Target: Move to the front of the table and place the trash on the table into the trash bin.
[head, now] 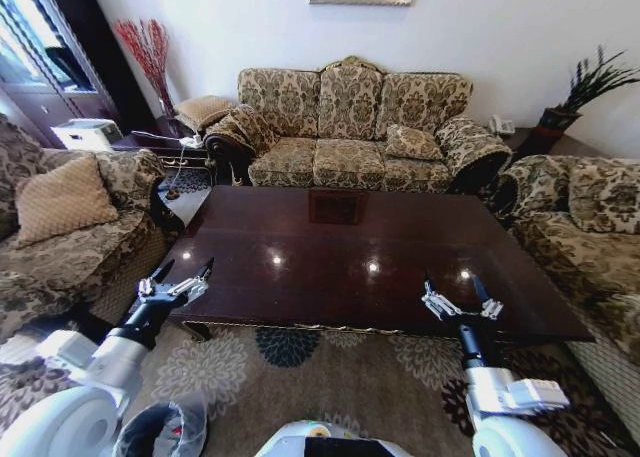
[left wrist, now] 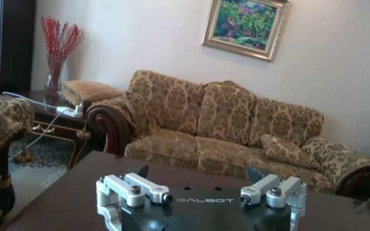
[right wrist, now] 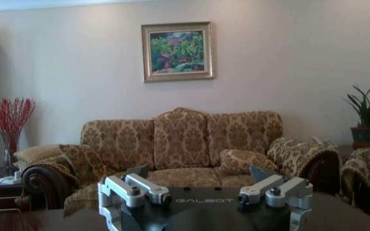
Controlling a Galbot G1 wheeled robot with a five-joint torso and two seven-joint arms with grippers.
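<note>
The dark glossy table [head: 340,247] stretches across the middle of the head view, and its top shows bare wood and light reflections. The trash is in the trash bin. The trash bin [head: 160,429], black with a whitish bag over its rim, stands on the rug at my lower left, beside the left arm. My left gripper [head: 187,269] [left wrist: 199,173] hangs open over the table's near left corner with nothing between its fingers. My right gripper [head: 452,285] [right wrist: 200,172] is open and holds nothing above the near right edge. Both wrist views look across the table [left wrist: 56,202] [right wrist: 37,225] toward the sofa.
A patterned three-seat sofa [head: 350,127] stands behind the table, an armchair [head: 70,217] at its left and another sofa [head: 590,227] at its right. A small side table [head: 165,147] with a vase sits at the back left. Floral rug [head: 300,377] lies between me and the table.
</note>
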